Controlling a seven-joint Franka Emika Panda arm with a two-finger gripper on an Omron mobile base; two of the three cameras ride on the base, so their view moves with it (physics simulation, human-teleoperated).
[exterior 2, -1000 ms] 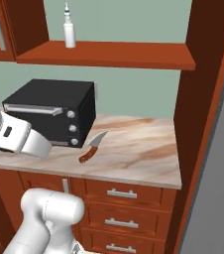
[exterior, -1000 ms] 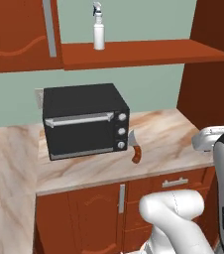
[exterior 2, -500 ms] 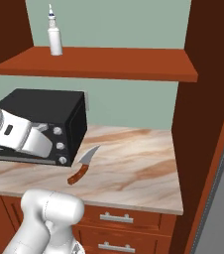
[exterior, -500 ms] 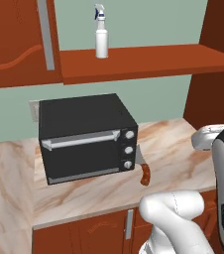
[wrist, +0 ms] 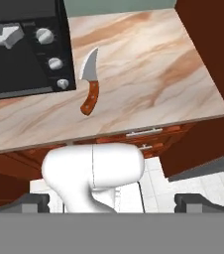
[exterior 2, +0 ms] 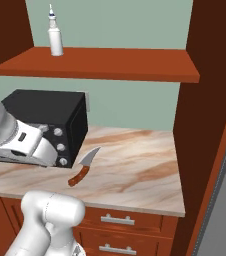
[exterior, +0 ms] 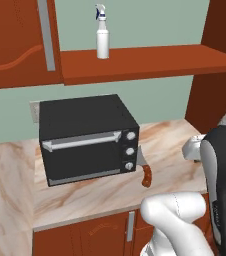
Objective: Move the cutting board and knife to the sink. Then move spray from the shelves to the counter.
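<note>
Knife (wrist: 89,87) is lying flat on the counter (wrist: 153,69), just beside the black oven (exterior: 87,137) on its knob side, curved silver blade pointing toward the back wall and the reddish-brown handle toward the counter's front edge. In the right base view you can see it (exterior 2: 83,167) sitting apart from everything else on the beige marble, with open slab stretching off to the right up to the tall wood panel (exterior 2: 205,125). Spray (exterior: 102,33) is upright up on the shelves (exterior: 145,60), above the oven and toward the left end of the plank. Drawers (exterior 2: 116,220) with metal handles run under the counter. Gripper fingertips (wrist: 34,202) just poke up at the bottom corners of the hand view, spread wide apart with nothing between them.
</note>
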